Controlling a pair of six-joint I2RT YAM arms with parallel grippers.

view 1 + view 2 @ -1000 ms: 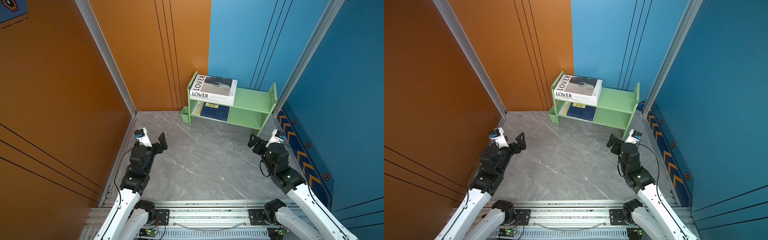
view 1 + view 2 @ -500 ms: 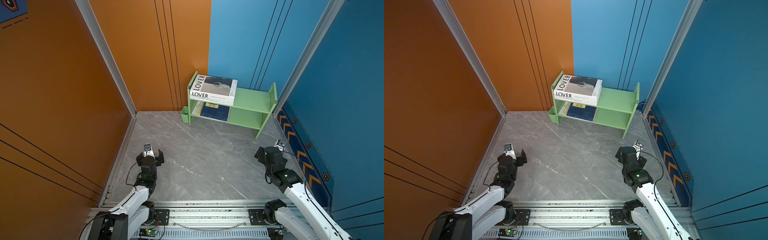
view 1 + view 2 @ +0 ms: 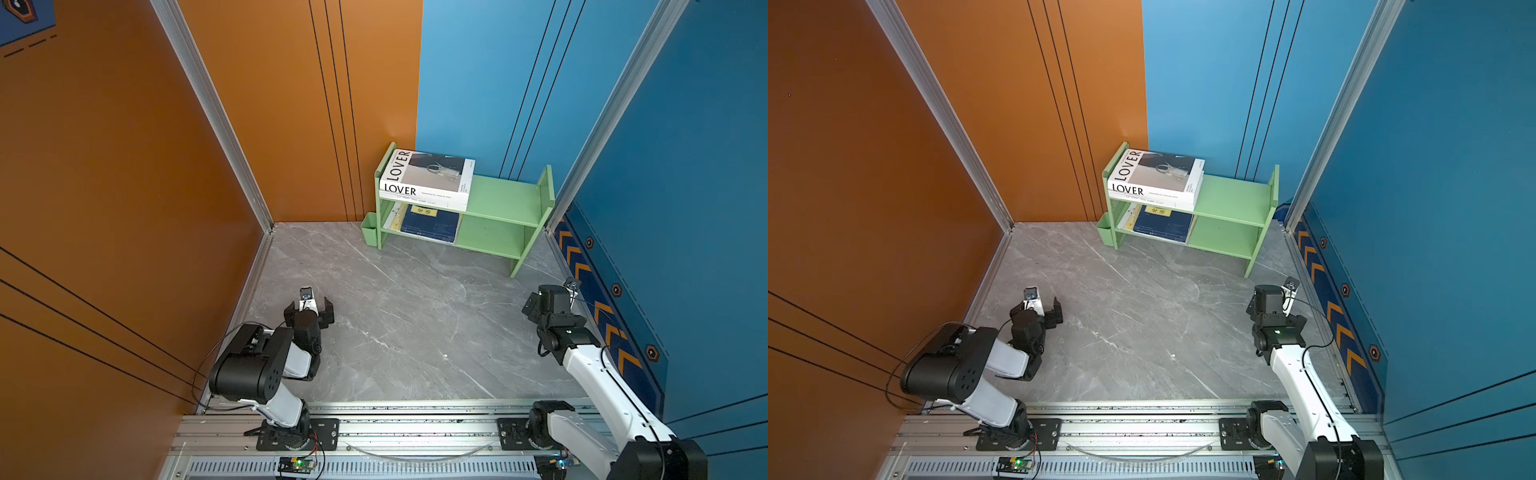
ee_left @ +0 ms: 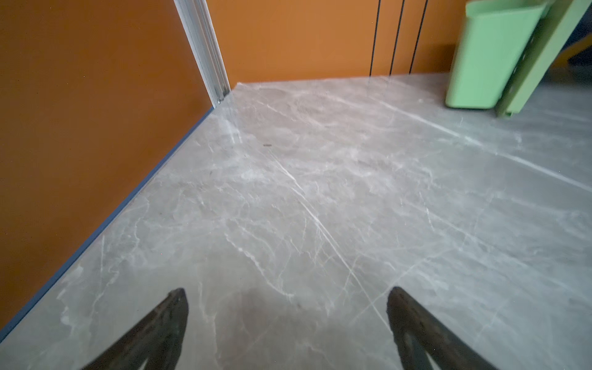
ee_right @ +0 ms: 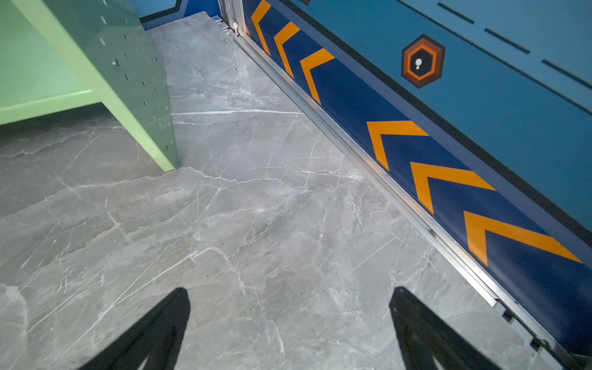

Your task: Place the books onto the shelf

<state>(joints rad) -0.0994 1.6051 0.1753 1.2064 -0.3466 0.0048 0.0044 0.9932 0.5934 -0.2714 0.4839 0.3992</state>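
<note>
Top views show a light green two-tier shelf point(image 3: 503, 195) standing against the back walls of a booth, where an orange wall point(image 3: 291, 104) meets a blue wall point(image 3: 478, 75). On the shelf's upper tier, pushed against the raised end panel on the cup side, a thick white book lettered "LOVER" point(image 3: 428, 176) lies flat on a second white book point(image 3: 419, 202). On the lower tier, directly beneath them, a navy book point(image 3: 432, 224) lies flat on top of other books, of which only thin pale and yellowish edges show. The rest of both tiers, toward the other end panel, is bare green board. A small green cup point(image 3: 369, 228) hangs on the outside of the end panel nearest the books.

No book lies on the grey marble-patterned tabletop point(image 3: 415, 332) in front of the shelf.

The left gripper point(image 3: 309, 309) sits low over the tabletop, well in front of the shelf's cup end and facing it. Its jaws are spread wide with nothing between them. Left wrist view: the two dark fingertips point(image 4: 179, 298) frame bare tabletop, with the cup and a shelf leg ahead.

The right gripper point(image 5: 288, 293) hovers in front of the shelf's far end panel, nearer to the shelf than the left gripper is. Its jaws also stand wide apart and empty. Right wrist view: that end panel point(image 5: 137, 96), dotted with small holes, stands just ahead, and beside it runs a navy strip of orange chevrons point(image 5: 448, 179).
</note>
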